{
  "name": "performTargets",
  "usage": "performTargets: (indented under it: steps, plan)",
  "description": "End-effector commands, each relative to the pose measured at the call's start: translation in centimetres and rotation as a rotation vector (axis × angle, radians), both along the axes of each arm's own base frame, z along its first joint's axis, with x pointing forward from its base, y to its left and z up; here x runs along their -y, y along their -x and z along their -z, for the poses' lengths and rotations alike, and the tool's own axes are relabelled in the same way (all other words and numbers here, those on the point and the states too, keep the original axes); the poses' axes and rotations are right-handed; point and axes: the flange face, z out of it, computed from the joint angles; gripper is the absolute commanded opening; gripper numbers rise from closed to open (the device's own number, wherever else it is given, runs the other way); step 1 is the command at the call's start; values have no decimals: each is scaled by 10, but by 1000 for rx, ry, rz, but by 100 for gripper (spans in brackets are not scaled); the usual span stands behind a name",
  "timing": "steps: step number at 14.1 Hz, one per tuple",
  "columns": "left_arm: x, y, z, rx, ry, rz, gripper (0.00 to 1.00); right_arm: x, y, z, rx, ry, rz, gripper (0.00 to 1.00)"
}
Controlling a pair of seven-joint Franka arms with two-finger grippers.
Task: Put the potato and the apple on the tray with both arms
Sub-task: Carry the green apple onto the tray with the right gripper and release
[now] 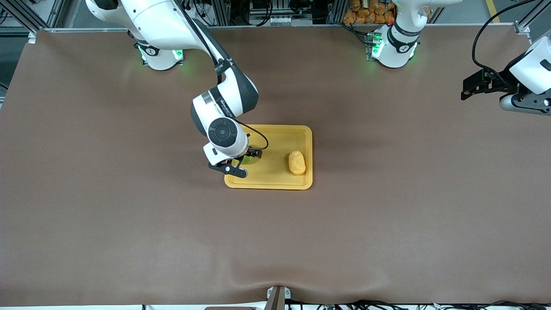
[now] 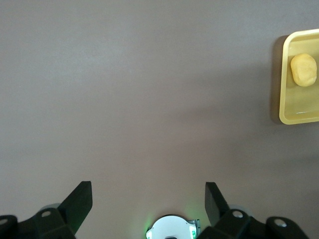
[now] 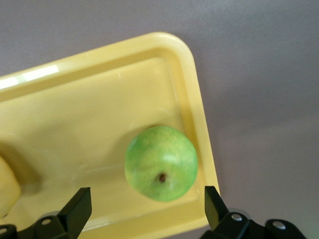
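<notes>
The yellow tray (image 1: 275, 142) lies mid-table. The yellow-orange potato (image 1: 297, 162) rests on it toward the left arm's end. The green apple (image 3: 161, 163) sits on the tray (image 3: 89, 109) by the rim toward the right arm's end; from the front only a green sliver of the apple (image 1: 248, 160) shows under the hand. My right gripper (image 1: 245, 162) hangs open just above the apple, fingers apart on either side and not touching it (image 3: 148, 206). My left gripper (image 1: 471, 86) waits open and empty over the table at the left arm's end (image 2: 148, 201), where the tray (image 2: 299, 117) and potato (image 2: 303, 69) show far off.
Brown table cloth surrounds the tray on every side. The arms' green-lit bases (image 1: 161, 54) (image 1: 394, 47) stand along the table edge farthest from the front camera. The left arm's base (image 2: 171, 229) shows between the left fingers. An edge of the potato (image 3: 7, 189) appears in the right wrist view.
</notes>
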Motion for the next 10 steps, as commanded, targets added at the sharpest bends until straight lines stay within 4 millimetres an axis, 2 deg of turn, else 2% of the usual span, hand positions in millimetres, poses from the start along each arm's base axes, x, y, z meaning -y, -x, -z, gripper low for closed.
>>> performTargets:
  steps: [1,4,7,9,10]
  plan:
    - [-1,-1,-5,1,-6,-14,100,17,-19,-31,-14,-3,29,100]
    - [-2,-1,-5,1,-6,-15,100,40,-41,-76,-27,-3,62,100]
    - [-1,0,-5,-1,-8,-14,100,87,-73,-125,-24,-12,124,100]
    - [-3,-1,-3,-6,-7,-18,100,107,-80,-146,8,-2,135,100]
    - [-3,-1,-3,-4,-7,-17,100,122,-84,-165,34,-17,131,100]
